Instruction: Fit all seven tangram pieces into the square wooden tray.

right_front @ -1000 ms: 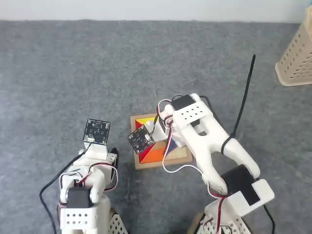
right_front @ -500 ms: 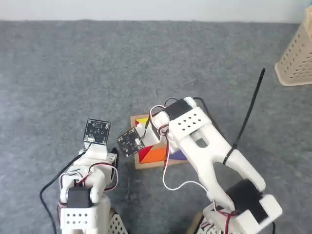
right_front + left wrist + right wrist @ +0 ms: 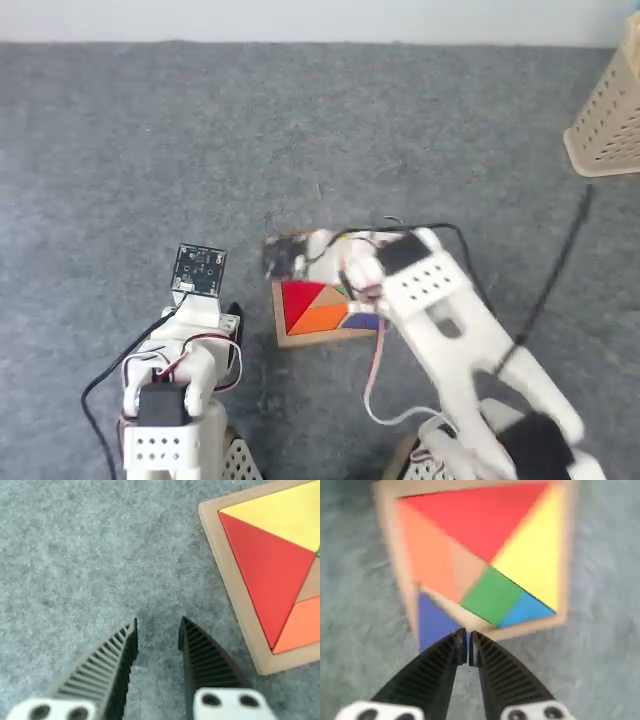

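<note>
— Left jaws are released, tips well apart, hanging over bare grey tabletop just beside one corner of the square wooden tray.

— And the right jaws, we've got them clenched to a hairline just off the tray's rim, beside the dark blue piece. Whether anything sits in that sliver, we can't tell.

— From above, the right arm is a smear across the tray's far half, so we lose the pieces under it. The left arm sits beside the tray, apart from it.

— Count with us: one red triangle, one yellow triangle, one orange piece, one green square, one light blue triangle, one dark blue. Six coloured pieces.

— A seventh? We see a tan patch in the middle. Piece or bare wood, we can't say.

— Red's long side runs along one rim and yellow's along the neighbouring rim, and both apexes point at the tray's centre. Green stands on its corner, a diamond against the rim lines.

— Dark blue lies in the corner next to orange. Its outer end blurs into the rim, so flush or riding up, we can't call it.

— One slatted basket is cut off at the high view's corner, and one black cable rises by the right arm.
</note>
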### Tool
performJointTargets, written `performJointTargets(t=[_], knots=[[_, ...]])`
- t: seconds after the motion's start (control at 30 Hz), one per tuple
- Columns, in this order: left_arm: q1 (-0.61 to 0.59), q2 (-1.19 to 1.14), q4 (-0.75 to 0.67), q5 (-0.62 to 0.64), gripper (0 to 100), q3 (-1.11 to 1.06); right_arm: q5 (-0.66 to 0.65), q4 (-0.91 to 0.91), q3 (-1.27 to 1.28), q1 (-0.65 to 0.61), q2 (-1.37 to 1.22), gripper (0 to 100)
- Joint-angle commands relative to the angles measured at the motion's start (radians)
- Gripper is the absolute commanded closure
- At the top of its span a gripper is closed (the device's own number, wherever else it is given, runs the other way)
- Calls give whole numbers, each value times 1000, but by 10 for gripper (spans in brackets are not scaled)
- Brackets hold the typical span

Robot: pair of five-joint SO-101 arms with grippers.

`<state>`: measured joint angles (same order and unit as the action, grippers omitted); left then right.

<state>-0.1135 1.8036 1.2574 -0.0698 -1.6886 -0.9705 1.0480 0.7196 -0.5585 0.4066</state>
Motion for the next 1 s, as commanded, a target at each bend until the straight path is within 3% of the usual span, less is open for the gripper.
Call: performJointTargets(t=[0.0, 0.17, 0.97], knots=[[0, 15, 5, 8, 867, 4, 169, -191, 166, 58, 139, 992], [0, 15, 5, 8, 867, 4, 295, -392, 361, 65, 180, 992], [0, 15, 5, 8, 867, 4, 298, -372, 439, 62, 179, 992]])
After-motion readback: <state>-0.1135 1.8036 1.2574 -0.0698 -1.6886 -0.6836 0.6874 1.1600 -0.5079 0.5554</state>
